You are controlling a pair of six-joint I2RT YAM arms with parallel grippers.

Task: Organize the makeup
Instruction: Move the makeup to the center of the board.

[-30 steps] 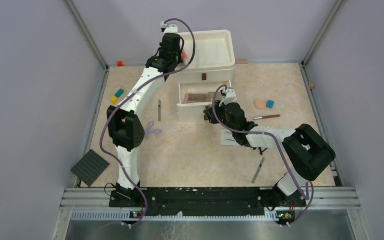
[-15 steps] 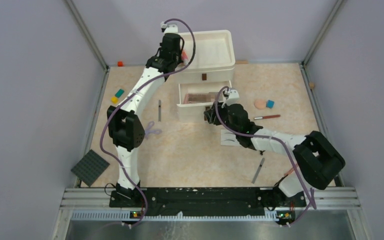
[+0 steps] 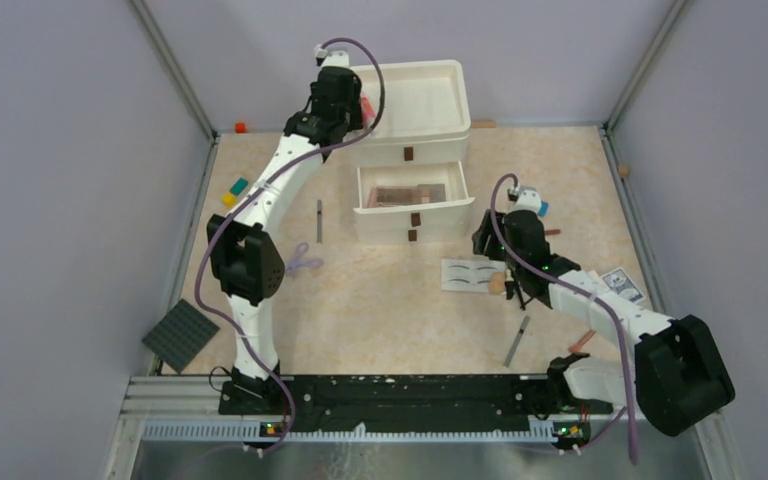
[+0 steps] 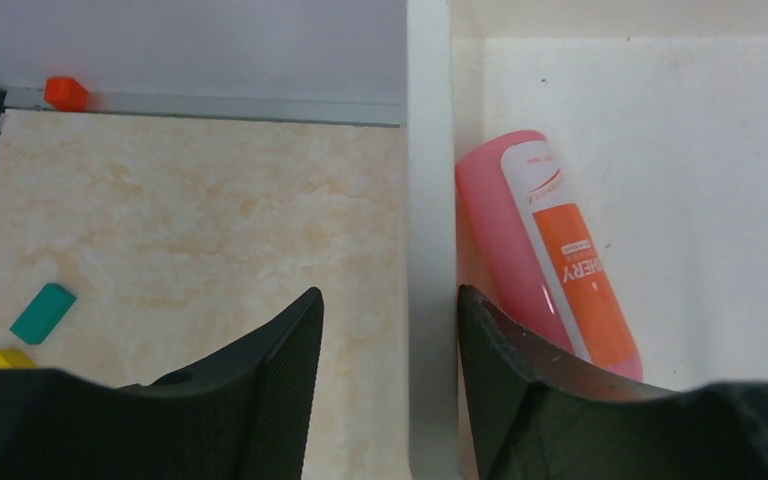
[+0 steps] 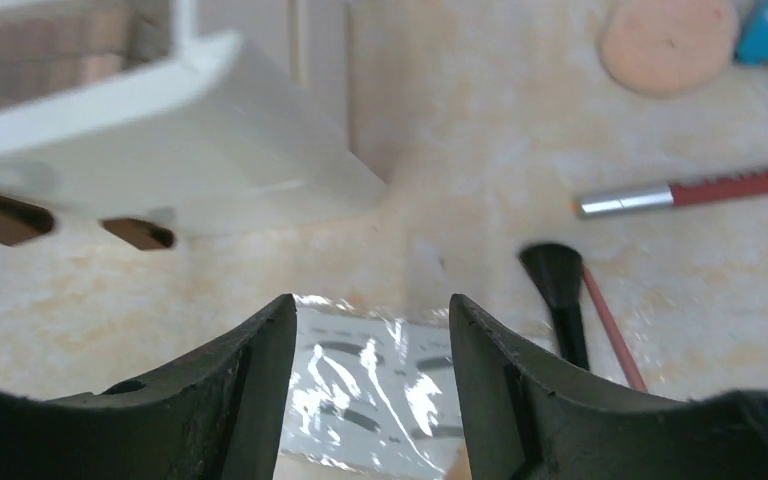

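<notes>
The pink spray bottle [image 4: 540, 250] lies inside the white organizer's top tray [image 4: 428, 200], against its left wall. My left gripper [image 4: 390, 300] is open and straddles that wall, holding nothing; from above it hangs at the tray's left edge [image 3: 352, 105]. My right gripper [image 5: 370, 305] is open and empty, over the white eyebrow card [image 5: 370, 390] on the table. Right of it lie a black brush [image 5: 558, 285], a red pencil [image 5: 690, 190] and a peach round sponge [image 5: 668, 45]. From above, the right gripper [image 3: 484, 242] is just right of the open drawer [image 3: 410, 195].
A thin grey pencil [image 3: 319, 220] and a purple item [image 3: 305, 262] lie left of the drawer. A silver tube [image 3: 516, 342] lies near the front. The dark studded plate [image 3: 180, 335] is at front left. Coloured blocks [image 3: 235, 190] sit by the left wall, a blue block [image 3: 541, 208] at right.
My left gripper opened and let go of the top tray's left wall. My right gripper opened and swung right and nearer, away from the drawer front to the eyebrow card.
</notes>
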